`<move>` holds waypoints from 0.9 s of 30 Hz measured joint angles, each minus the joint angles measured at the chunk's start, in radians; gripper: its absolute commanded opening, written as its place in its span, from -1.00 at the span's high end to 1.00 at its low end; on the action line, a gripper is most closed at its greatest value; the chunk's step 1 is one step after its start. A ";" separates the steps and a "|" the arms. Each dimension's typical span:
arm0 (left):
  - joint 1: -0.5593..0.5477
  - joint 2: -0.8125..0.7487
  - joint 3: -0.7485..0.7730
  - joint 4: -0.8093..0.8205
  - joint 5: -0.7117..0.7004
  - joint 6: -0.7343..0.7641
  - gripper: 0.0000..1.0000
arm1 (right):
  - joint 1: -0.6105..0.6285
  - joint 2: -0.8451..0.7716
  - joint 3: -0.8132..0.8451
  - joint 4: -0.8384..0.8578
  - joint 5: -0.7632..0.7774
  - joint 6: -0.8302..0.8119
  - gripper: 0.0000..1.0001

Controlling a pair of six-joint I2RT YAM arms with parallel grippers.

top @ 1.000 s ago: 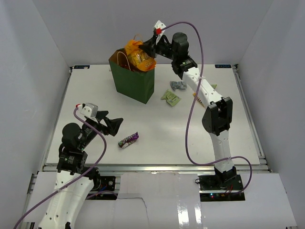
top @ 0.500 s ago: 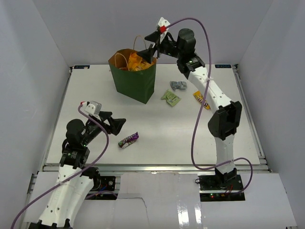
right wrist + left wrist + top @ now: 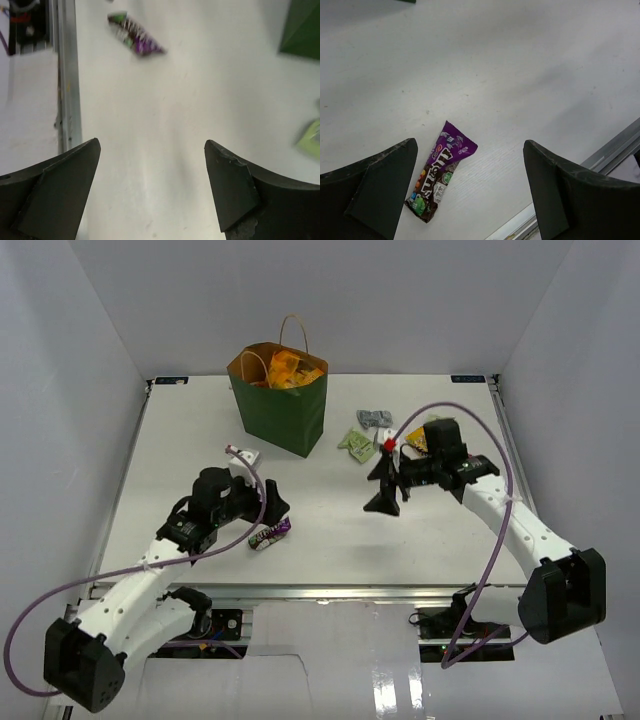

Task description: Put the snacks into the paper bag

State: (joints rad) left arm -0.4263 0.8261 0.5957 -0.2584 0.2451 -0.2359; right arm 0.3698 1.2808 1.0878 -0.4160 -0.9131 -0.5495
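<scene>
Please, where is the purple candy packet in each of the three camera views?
Top external: the purple M&M's packet lies below centre, to the left.
Left wrist: lower left of centre.
Right wrist: at the top, left of centre.
Shared landmark: the metal edge rail, close to the packet in every view.

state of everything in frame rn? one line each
paper bag: upright, open, on table
orange bag: inside paper bag
purple bar: flat on table, ungrasped
green wrapper: flat on table
grey wrapper: on table
left hand: open, empty, above purple bar
right hand: open, empty
</scene>
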 measured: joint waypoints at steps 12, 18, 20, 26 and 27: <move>-0.355 0.458 0.186 -0.206 -0.386 0.029 -0.87 | -0.023 -0.266 -0.306 -0.100 0.122 -0.187 -0.90; -0.420 0.629 0.245 -0.301 -0.528 0.033 -0.86 | -0.024 -0.267 -0.319 -0.093 0.153 -0.209 -0.90; -0.420 0.659 0.250 -0.320 -0.558 0.039 -0.81 | -0.025 -0.267 -0.320 -0.090 0.158 -0.214 -0.90; -0.420 0.753 0.299 -0.340 -0.612 0.063 -0.61 | -0.029 -0.296 -0.332 -0.081 0.167 -0.219 -0.90; -0.421 0.764 0.310 -0.341 -0.618 0.067 -0.55 | -0.029 -0.300 -0.334 -0.082 0.169 -0.219 -0.90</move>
State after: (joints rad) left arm -0.8471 1.5906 0.9058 -0.5991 -0.3729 -0.1692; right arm 0.3405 0.9806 0.7536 -0.4984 -0.7444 -0.7681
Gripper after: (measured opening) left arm 0.815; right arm 0.952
